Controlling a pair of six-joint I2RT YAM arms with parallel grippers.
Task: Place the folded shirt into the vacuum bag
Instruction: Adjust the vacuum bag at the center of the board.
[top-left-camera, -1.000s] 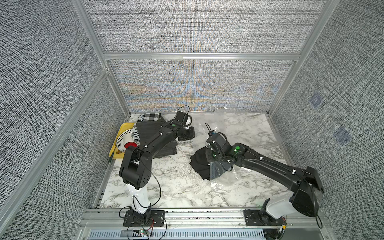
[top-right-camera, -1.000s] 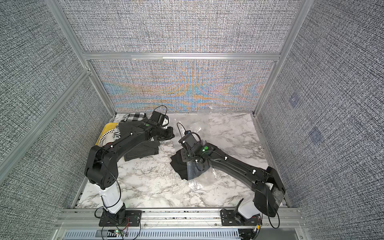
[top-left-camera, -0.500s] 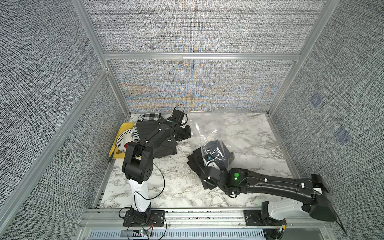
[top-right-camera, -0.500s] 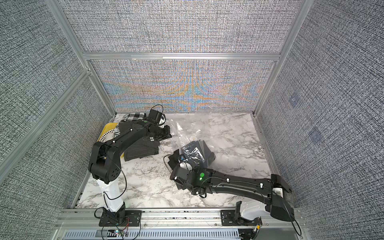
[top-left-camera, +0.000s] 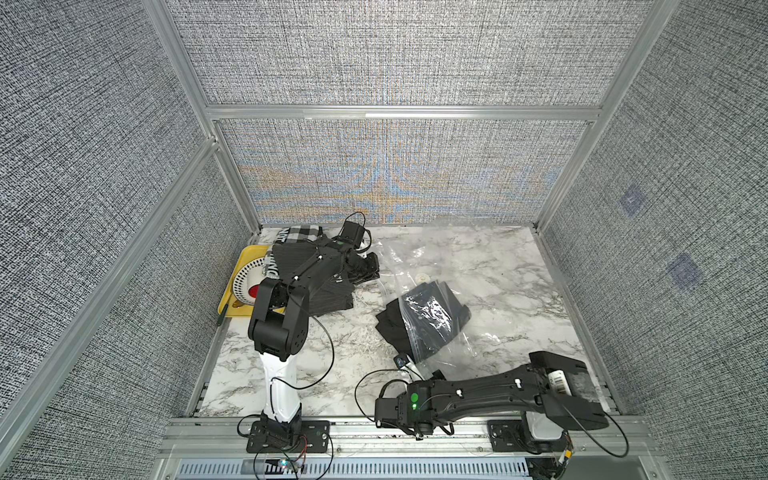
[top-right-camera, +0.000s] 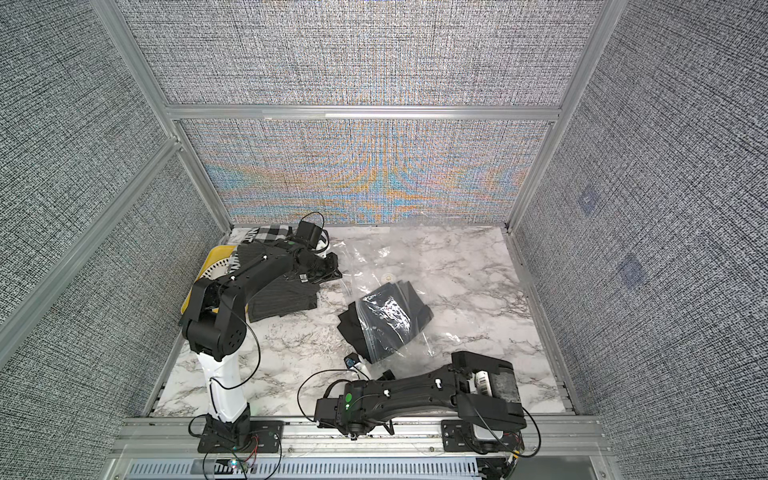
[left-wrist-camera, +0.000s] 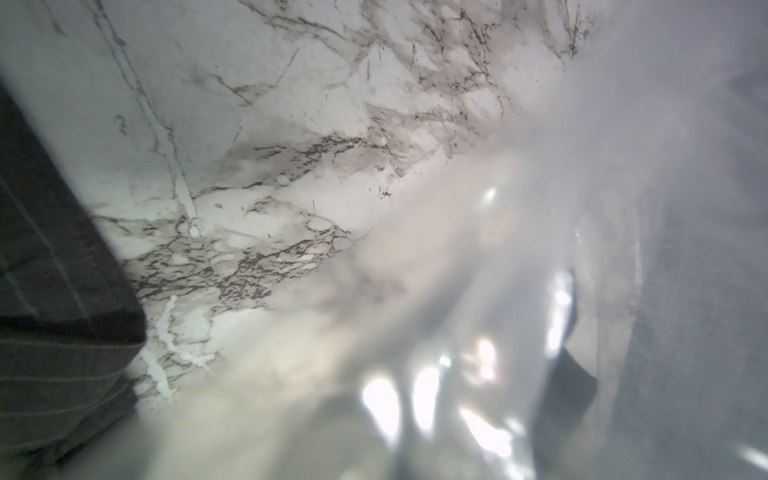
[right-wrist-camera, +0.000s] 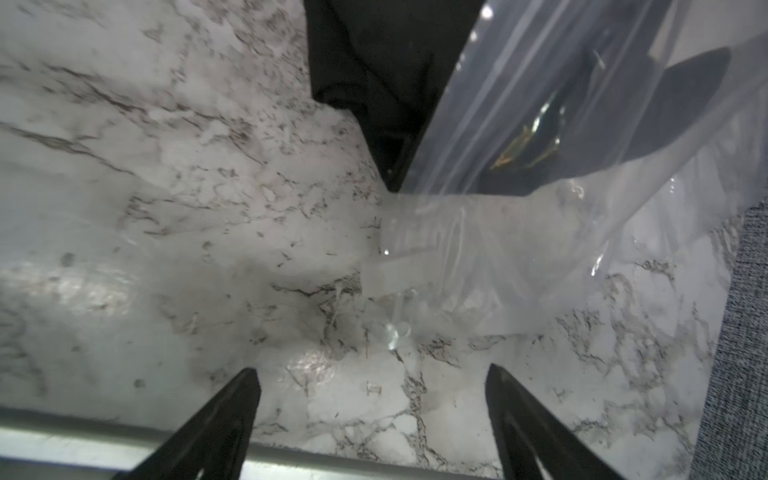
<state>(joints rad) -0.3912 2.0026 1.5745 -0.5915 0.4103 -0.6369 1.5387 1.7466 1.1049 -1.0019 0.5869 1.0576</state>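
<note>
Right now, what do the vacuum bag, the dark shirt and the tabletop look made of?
The dark shirt: soft matte fabric; it folds limply. The vacuum bag: thin clear plastic film, glossy; it crinkles, glints and shows the shirt through. The tabletop: smooth, white with grey veins; marble or laminate, cannot tell.

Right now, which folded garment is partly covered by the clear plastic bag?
The plain black shirt mid-table, half under the clear vacuum bag. The dark striped one and checked one lie uncovered.
</note>
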